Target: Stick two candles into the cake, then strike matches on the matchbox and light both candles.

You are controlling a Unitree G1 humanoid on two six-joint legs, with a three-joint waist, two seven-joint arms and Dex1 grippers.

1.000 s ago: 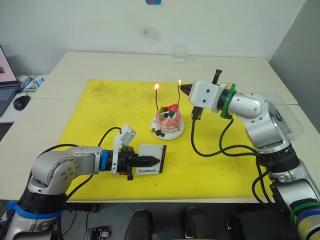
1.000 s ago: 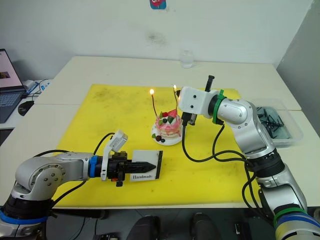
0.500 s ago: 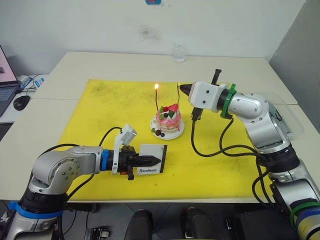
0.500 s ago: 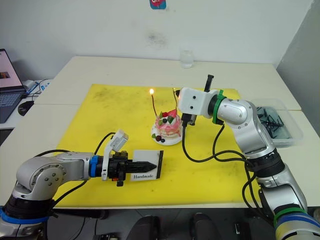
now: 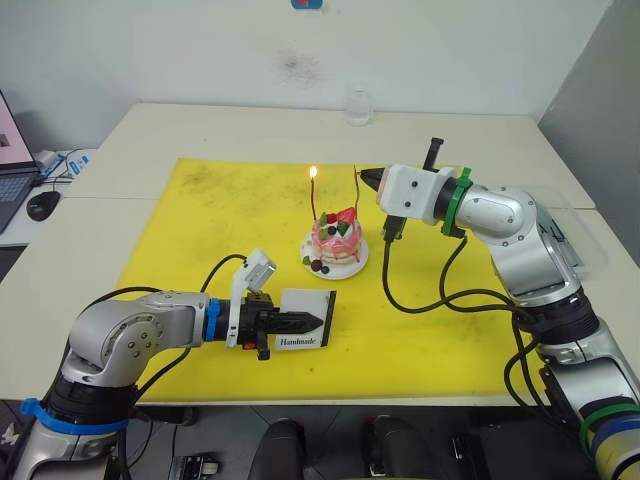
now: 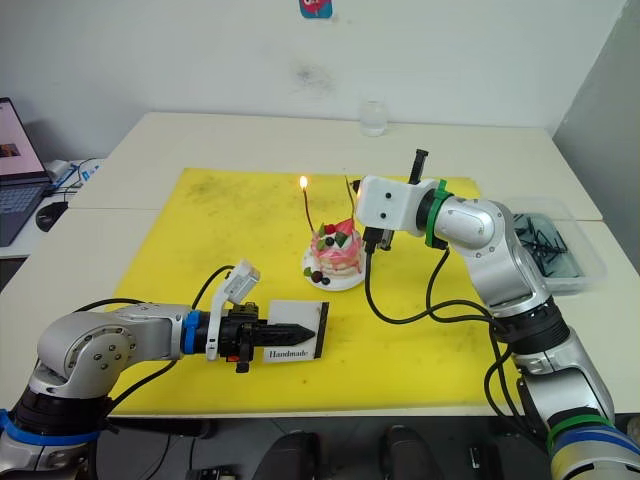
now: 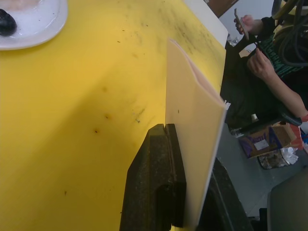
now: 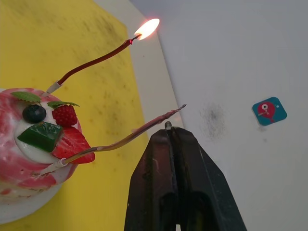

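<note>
The pink cake [image 5: 336,240] sits on its white plate in the middle of the yellow mat [image 5: 200,220]. Two candles stand in it. The left candle [image 5: 316,200] burns with a flame at its tip [image 8: 147,28]. The right candle [image 5: 357,192] is unlit, its tip [image 8: 180,108] dark. My right gripper [image 5: 368,178] hovers just right of that tip, shut, with a short match stub [image 8: 167,125] poking from its fingertips. My left gripper [image 5: 312,320] is shut on the white matchbox [image 5: 305,318], holding it on edge on the mat in front of the cake.
A glass [image 5: 359,105] stands at the table's back. A clear tray [image 6: 550,240] of dark sticks lies at the right edge. A laptop [image 6: 15,150] and a mouse [image 5: 43,204] are at the far left. A person's hands [image 7: 260,57] show beyond the table.
The flame at the right candle's tip, seen one second ago, has gone out. The left candle keeps burning. My left gripper with the matchbox has shifted slightly right.
</note>
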